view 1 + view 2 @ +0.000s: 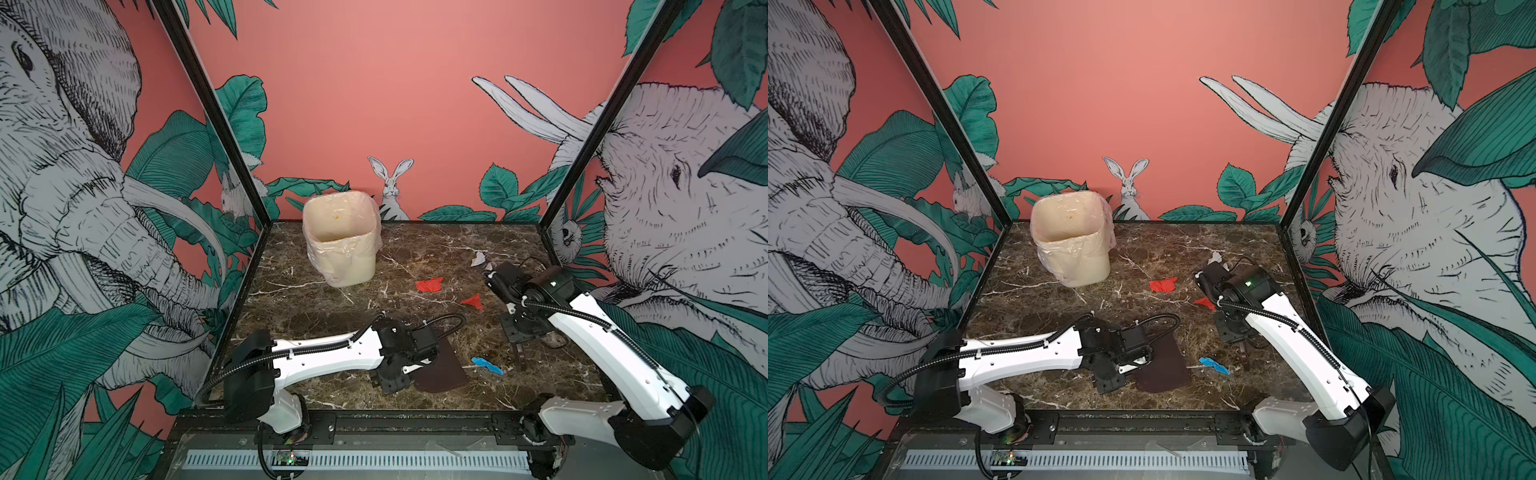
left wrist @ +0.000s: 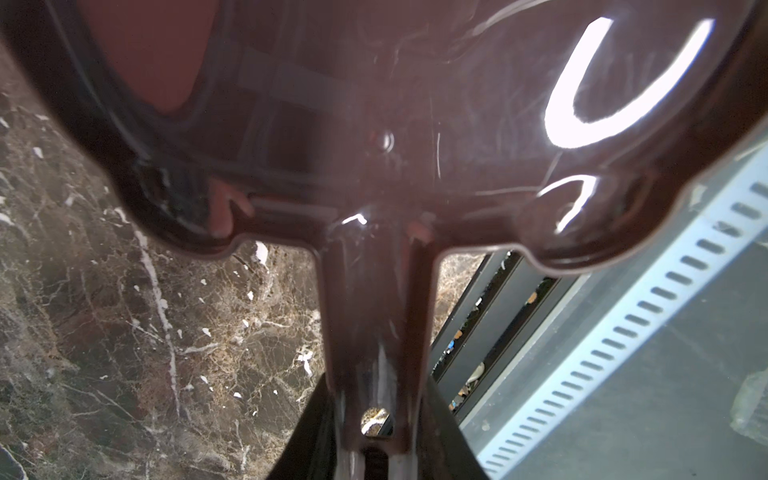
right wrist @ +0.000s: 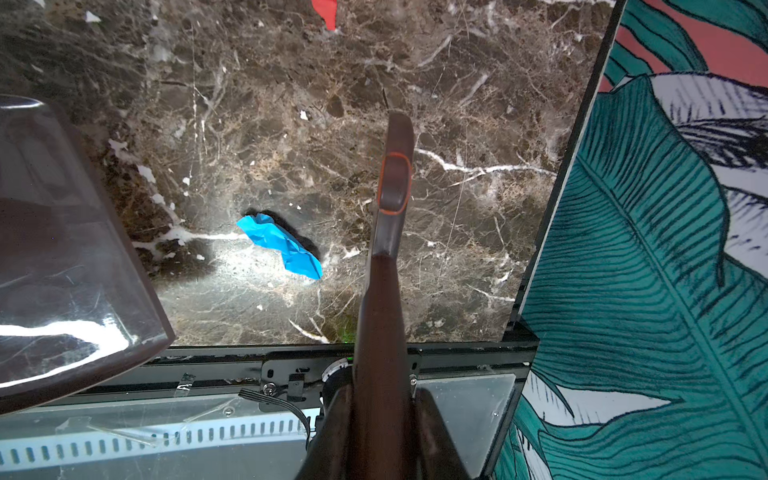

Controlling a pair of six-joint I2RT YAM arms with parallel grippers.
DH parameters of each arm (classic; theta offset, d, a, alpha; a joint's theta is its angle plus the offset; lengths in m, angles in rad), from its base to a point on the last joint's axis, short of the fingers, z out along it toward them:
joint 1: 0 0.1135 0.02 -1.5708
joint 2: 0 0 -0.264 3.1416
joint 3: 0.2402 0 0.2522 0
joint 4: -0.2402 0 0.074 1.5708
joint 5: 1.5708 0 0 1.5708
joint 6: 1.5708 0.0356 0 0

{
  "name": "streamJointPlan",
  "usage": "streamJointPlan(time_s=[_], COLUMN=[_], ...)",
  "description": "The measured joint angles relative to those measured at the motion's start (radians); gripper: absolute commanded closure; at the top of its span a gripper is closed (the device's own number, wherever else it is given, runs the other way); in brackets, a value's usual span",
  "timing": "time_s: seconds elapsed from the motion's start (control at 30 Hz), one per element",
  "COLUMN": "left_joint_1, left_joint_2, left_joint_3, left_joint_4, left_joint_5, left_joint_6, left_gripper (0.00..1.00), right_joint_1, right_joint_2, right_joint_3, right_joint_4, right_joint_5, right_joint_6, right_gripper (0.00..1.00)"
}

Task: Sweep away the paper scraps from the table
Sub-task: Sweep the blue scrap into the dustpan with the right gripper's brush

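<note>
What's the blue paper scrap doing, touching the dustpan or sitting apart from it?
Apart. The right wrist view shows a strip of bare table between the blue paper scrap and the dustpan edge.

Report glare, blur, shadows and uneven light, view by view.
Left wrist view: the close dustpan is blurred, with white glare streaks. Right wrist view: a bright patch on the table around the blue scrap, which casts a hard shadow. Both top views: even light, no glare.

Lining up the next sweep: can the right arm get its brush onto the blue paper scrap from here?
Probably yes. The blue scrap lies on bare table beside the brush, between it and the dustpan, and nothing stands in the way.
</note>
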Motion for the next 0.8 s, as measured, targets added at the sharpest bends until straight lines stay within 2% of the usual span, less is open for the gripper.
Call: streamJointPlan(time_s=[0.37, 0.8], left_joint_1=[0.000, -0.001], left_joint_2=[0.034, 0.068], left_joint_3=[-0.018, -0.019], left_joint_4=[0.029, 0.032], left_joint_5=[-0.018, -0.063], left_joint_6=[0.022, 0.026], left_gripper=[1.00, 1.00], right_joint_1=[0.068, 0.152], right_joint_2=[0.027, 0.046], right_joint_3=[-0.029, 0.018], right_joint_4=[0.050, 0.130], right_joint_5=[-0.069, -0.158], right_joint_6=[0.002, 0.047], right_gripper=[1.00, 1.00])
